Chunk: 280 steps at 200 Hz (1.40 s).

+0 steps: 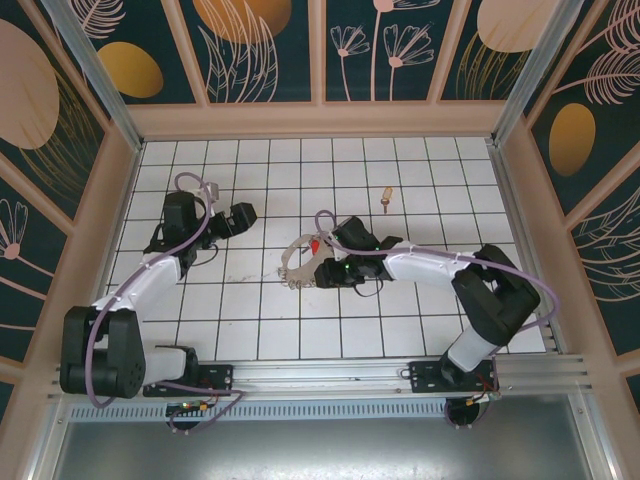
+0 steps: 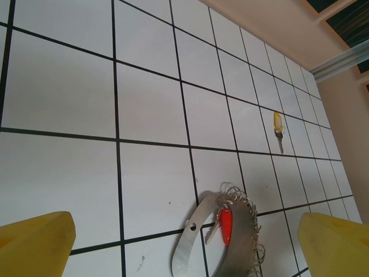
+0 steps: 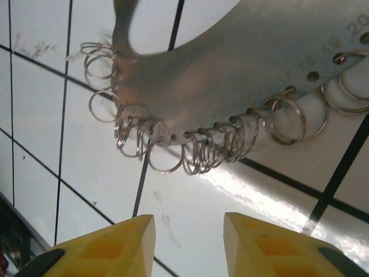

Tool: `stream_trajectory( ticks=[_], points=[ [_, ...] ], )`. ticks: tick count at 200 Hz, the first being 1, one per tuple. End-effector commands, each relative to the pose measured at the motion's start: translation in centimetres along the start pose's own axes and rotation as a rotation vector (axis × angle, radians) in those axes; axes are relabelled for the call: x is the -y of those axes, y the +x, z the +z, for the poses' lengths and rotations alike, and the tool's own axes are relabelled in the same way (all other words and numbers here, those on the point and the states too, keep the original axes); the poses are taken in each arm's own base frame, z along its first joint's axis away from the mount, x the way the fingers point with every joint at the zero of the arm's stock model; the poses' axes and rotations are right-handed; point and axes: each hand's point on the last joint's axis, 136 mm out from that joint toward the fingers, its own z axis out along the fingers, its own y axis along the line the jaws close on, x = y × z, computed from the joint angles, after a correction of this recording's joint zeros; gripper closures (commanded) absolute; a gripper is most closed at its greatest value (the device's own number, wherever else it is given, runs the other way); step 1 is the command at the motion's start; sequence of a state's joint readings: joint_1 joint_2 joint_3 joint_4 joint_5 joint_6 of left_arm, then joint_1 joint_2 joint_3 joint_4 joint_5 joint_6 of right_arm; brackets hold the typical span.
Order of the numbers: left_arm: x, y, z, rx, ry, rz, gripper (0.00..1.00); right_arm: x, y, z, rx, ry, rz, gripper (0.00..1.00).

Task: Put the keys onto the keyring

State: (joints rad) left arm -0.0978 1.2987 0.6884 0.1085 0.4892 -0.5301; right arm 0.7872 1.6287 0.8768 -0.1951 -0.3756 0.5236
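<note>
- Left gripper (image 1: 242, 215) hangs over the tiled floor (image 1: 250, 310) in the left half of the top view, well apart from the keyring (image 1: 294, 262).
- In the left wrist view the left gripper (image 2: 184, 248) is spread wide. One yellow fingertip (image 2: 34, 245) sits at each lower corner, with nothing between them but floor and the near end of the keyring (image 2: 187, 254).
- The keyring lies flat near the middle of the floor. It is a curved silvery band with a row of holes along its edge, and small wire rings (image 3: 167, 156) hang from them. A red tag (image 2: 226, 224) rests against its inner side.
- Right gripper (image 1: 322, 264) is just beside the keyring's right end.
- In the right wrist view the right gripper (image 3: 189, 245) is parted by a modest gap and holds nothing. The keyring (image 3: 230, 75) lies just beyond the tips, not touching them.
- The key (image 1: 386, 196) lies alone on the floor farther back and to the right, well apart from the keyring. The left wrist view shows its yellow head (image 2: 278, 122).
</note>
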Motion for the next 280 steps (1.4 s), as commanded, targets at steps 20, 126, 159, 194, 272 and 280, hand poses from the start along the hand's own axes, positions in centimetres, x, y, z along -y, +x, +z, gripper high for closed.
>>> stream_trajectory(
  ticks=[20, 126, 159, 194, 272, 280],
  points=[
    [1.2, -0.5, 0.1, 0.001, 0.045, 0.033, 0.01, 0.3, -0.9, 0.7, 0.020, -0.021, 0.115, 0.67],
    [1.3, -0.1, 0.0, 0.008, 0.062, 0.037, 0.01, 3.0, -2.1, 1.6, 0.072, 0.094, 0.128, 0.74],
    [1.1, 0.3, 0.3, -0.007, 0.069, 0.023, 0.01, 2.7, -2.3, 1.9, 0.063, 0.075, 0.111, 0.75],
    [0.9, 0.6, 0.3, -0.011, 0.070, 0.022, 0.01, 2.2, -2.5, 2.1, 0.051, 0.068, 0.098, 0.74],
    [0.9, 0.8, 0.6, -0.025, 0.077, 0.030, 0.01, -0.2, -3.8, 0.2, 0.090, 0.010, 0.113, 0.70],
    [1.0, 0.8, 0.6, -0.026, 0.080, 0.029, 0.01, -0.4, -3.9, 0.2, 0.094, 0.007, 0.115, 0.70]
  ],
)
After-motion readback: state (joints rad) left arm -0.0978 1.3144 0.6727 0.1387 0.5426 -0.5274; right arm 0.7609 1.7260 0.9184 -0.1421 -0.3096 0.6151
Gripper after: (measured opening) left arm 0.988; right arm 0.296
